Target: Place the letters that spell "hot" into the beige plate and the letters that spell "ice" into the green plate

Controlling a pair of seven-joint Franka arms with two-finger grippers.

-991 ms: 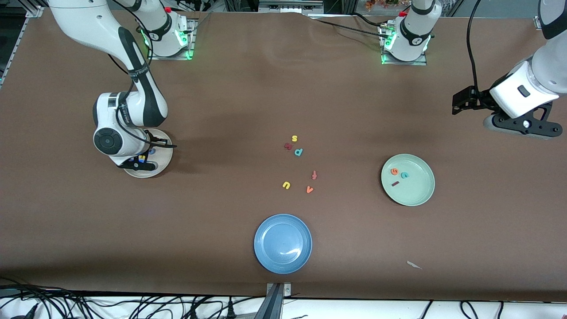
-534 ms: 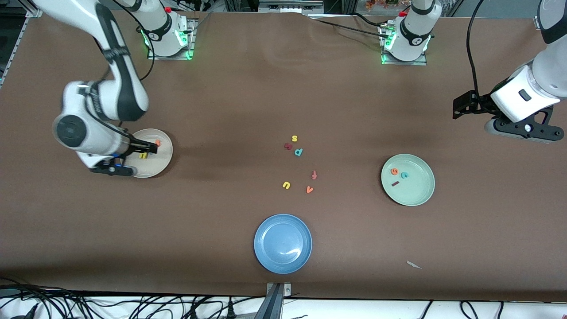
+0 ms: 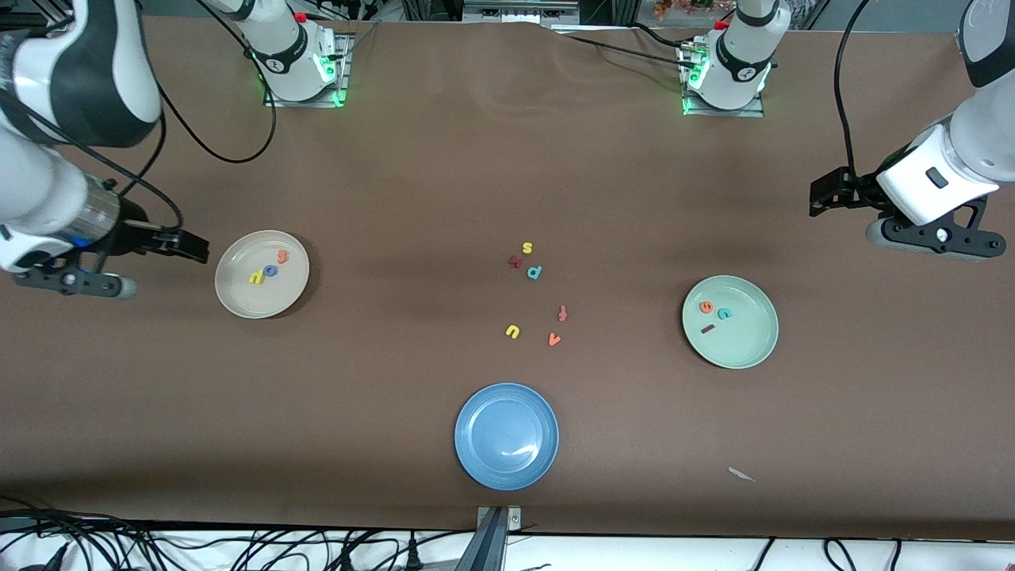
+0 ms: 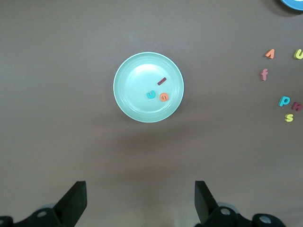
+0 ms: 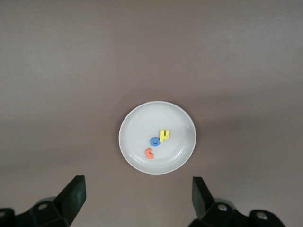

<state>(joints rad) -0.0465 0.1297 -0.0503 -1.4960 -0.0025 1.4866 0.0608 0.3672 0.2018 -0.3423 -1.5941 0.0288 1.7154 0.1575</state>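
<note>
a: brown desk [image 3: 444,174] all across, cables along its front edge, both arm bases bolted at the back edge with green lights on them.

b: where are the hot letters?

a: in the beige plate [image 3: 295,291], near the right arm's end of the desk. yellow h [image 3: 255,277], blue o [image 3: 270,270] and orange t [image 3: 282,255] lie flat in a slanted row across its middle, h nearest the front camera, t farthest. h and o are just beside each other.

b: and ice?

a: in the green plate [image 3: 749,345], toward the left arm's end. orange e [image 3: 706,307] and teal c [image 3: 723,313] lie side by side; the maroon i [image 3: 707,328] lies flat just nearer the camera, its long axis tilted, at a slant to the line of the other two.

b: tools?

a: right tool [image 3: 186,244] is up over bare desk beside the beige plate, at the right arm's end, fingers spread wide, gripping nothing. left tool [image 3: 825,190] hangs over the desk at the left arm's end, fingers also wide apart and empty.

b: anything else lying about?

a: loose letters mid-desk: yellow s [image 3: 527,248], maroon squiggle [image 3: 516,261], teal p [image 3: 534,272], reddish f [image 3: 562,313], yellow u [image 3: 512,331], orange v [image 3: 554,339]. the blue plate [image 3: 476,460] sits by the front edge, a pale scrap [image 3: 741,474] further along it. no readable brand or label besides the letters themselves.
</note>
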